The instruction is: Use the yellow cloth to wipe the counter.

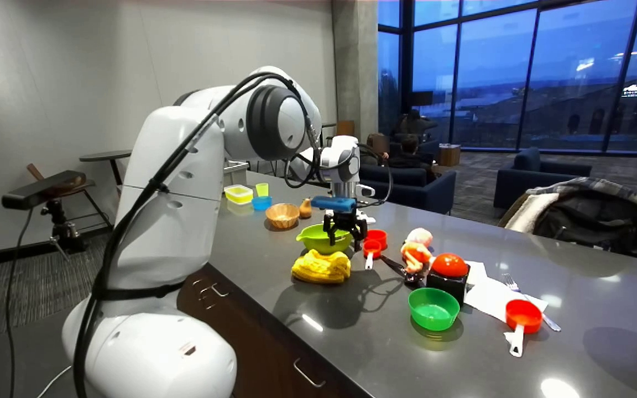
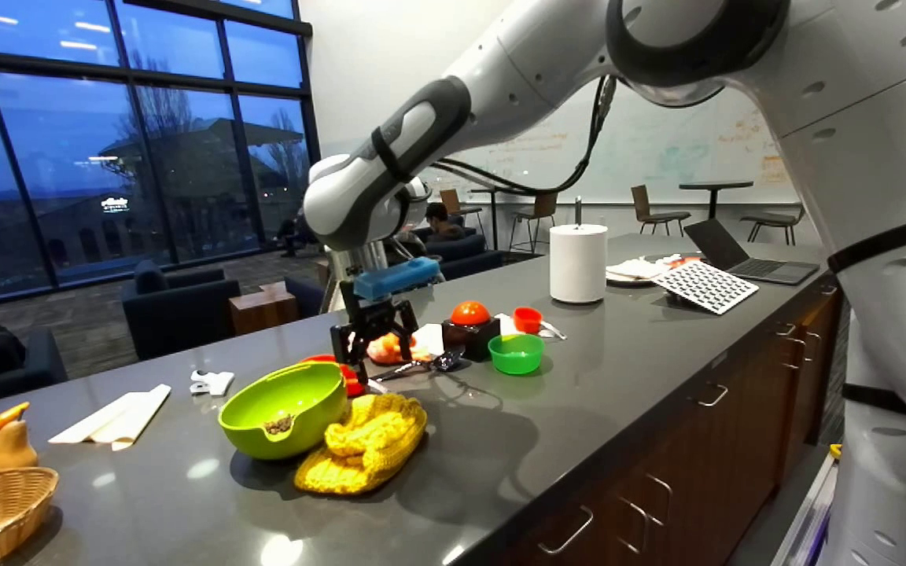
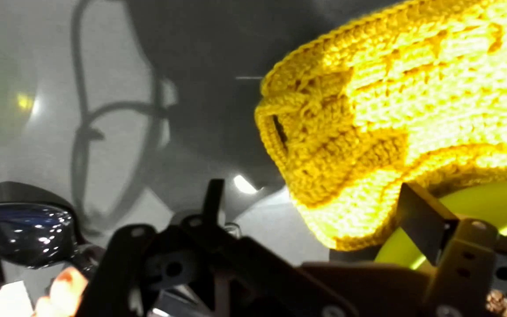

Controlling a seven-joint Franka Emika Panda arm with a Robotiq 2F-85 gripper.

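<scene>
The yellow cloth lies bunched on the worktop, just beside the lime bowl; whether the two touch is hard to tell. The jaws hang parted and hold nothing, off to the side of the cloth and nearer the bowl's rim. In the wrist view one side of them overlaps that rim, and this looks like the chief danger: coming down from here, instead of shifting over the cloth beforehand, would probably knock the bowl and could scatter the brown bits inside it over the very worktop due to be wiped. Red measuring cups stand near as well, so a low sideways approach risks pushing one along. The grasp itself may turn out poor: the cloth looks thick and folded, and a shallow pinch would likely catch only the top layer, letting the rest slip free. Reaching too deep, on the other hand, could jam the jaws against the worktop. Once wiping begins, too broad a stroke could sweep into the green cup or the dark spoon.
</scene>
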